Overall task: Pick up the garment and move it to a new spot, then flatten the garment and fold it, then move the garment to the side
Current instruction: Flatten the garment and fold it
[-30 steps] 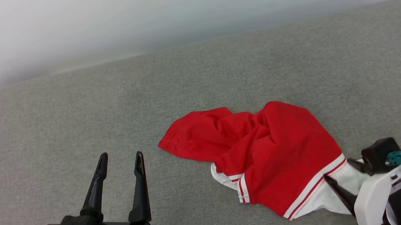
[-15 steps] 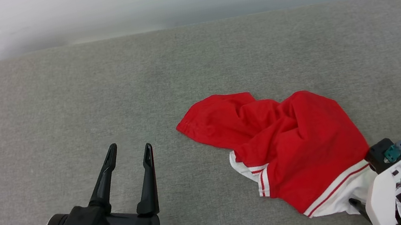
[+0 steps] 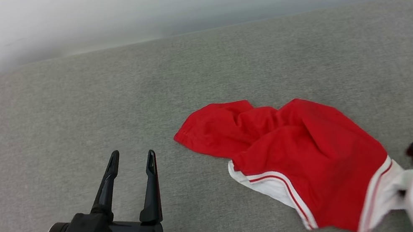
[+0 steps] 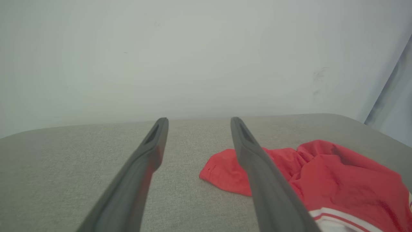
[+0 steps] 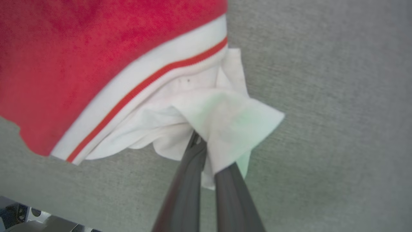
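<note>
Right gripper [image 5: 203,149] pinches white edge of the garment [image 3: 306,149]; left gripper [image 3: 131,154] spread wide, near its red end.

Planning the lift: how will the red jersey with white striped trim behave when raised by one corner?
Probably floppy: the red jersey lies in soft folds. It would likely hang and trail from the right gripper, shut on its white edge.
</note>
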